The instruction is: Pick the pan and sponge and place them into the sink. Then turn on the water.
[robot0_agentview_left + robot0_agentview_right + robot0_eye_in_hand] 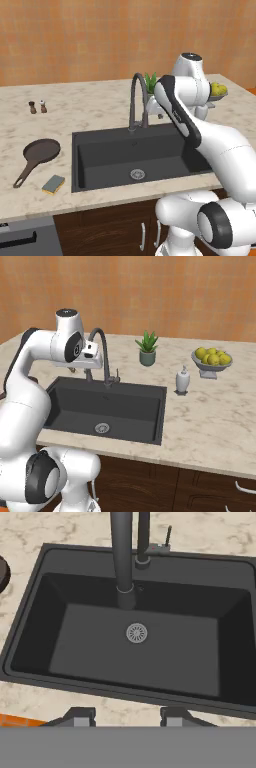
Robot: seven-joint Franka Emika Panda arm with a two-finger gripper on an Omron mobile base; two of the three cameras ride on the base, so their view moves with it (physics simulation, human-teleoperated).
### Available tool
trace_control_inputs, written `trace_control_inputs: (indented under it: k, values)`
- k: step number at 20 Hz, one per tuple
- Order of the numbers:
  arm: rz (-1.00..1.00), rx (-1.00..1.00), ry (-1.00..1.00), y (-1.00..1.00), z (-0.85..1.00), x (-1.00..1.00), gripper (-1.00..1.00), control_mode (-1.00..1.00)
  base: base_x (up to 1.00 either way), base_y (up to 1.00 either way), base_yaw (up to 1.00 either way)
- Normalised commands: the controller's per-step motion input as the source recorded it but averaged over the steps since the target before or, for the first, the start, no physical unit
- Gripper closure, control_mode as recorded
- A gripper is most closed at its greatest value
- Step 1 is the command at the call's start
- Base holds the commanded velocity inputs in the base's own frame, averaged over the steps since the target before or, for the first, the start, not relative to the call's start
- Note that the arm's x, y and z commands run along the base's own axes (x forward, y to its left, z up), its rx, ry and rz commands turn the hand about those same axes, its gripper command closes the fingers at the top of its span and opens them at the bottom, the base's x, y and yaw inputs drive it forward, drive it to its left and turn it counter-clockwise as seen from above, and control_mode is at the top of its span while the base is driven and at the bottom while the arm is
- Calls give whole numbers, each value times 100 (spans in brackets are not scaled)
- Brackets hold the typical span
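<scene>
Above the sink (30, 637), the end effector (127, 714) hangs with fingers apart (holding nothing, touching nothing).

Sink (105, 165): large black rectangular basin sunk into the desk, round silver drain (136, 633) showing, basin sitting directly below the claw (127, 716). Dark grey arched faucet (137, 102) standing upright at the back rim, spout hanging over the basin just ahead of the claw; no stream showing at the spout.

Pan (41, 152): small, round, dark brown, shallow, lying flat on the desk well off to the claw's left, beside the sink's left rim, thin handle pointing toward the front edge.

Sponge (53, 184): small yellow block, grey-blue face up, lying flat just beside the pan handle, nearer the sink, apart from both.
</scene>
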Motion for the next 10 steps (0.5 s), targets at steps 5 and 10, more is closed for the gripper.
trace_control_inputs:
  k: [5, 10]
  values:
    - [0, 0, 0, 59, -10, -28, -100, -100, 0, 0, 0]
    - [0, 0, 0, 100, -16, -11, -100, -100, 0, 0, 0]
